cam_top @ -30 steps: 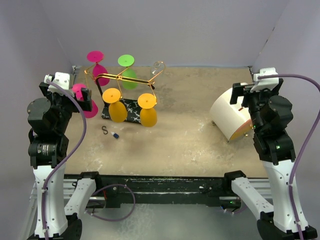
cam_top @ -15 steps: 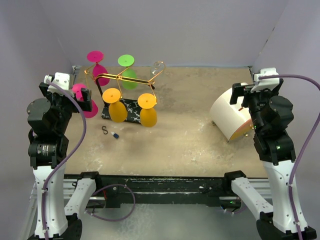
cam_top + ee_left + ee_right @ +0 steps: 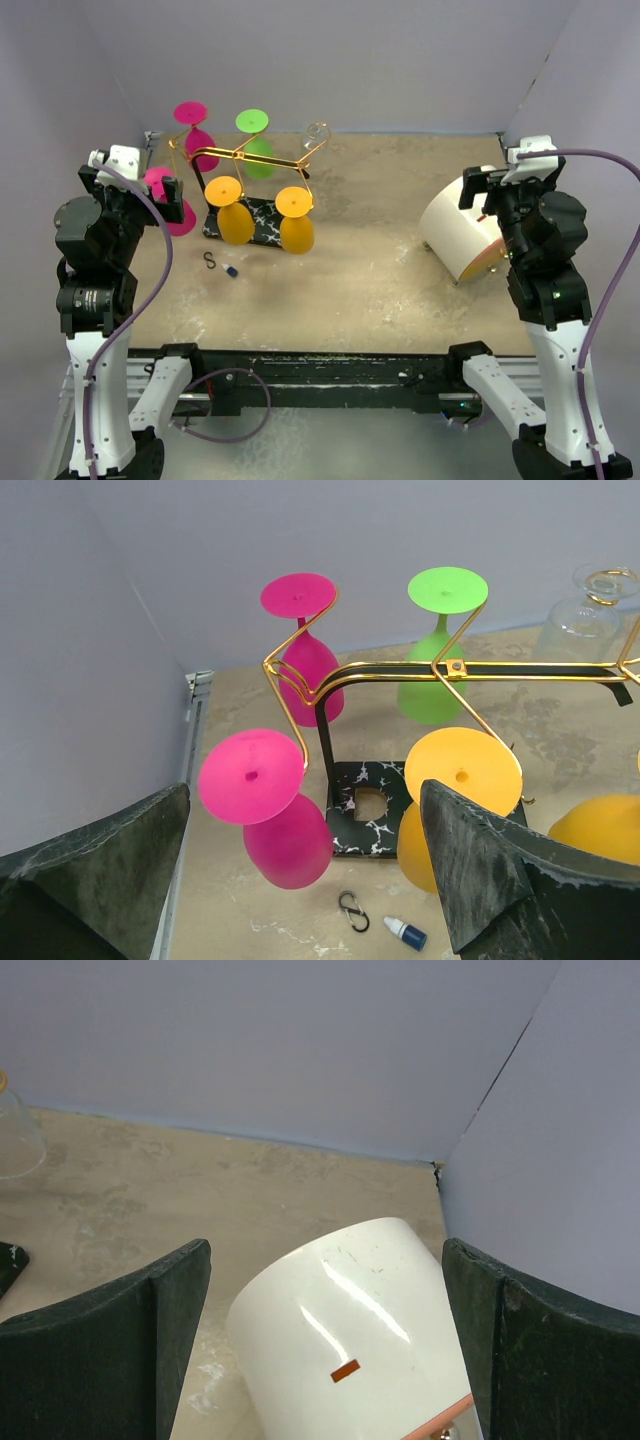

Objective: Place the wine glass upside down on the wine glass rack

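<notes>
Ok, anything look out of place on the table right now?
Yes: the white tub on the right lies tipped on its side, and a small clip and a blue-capped bottle lie loose beside the base of the rack. The glasses hang upside down on it, none askew.

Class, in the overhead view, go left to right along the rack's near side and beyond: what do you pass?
Pink wine glass, orange wine glass, second orange wine glass, white tub on its side.

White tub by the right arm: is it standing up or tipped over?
Tipped over. The white round tub lies on its side, curved wall facing up.
</notes>
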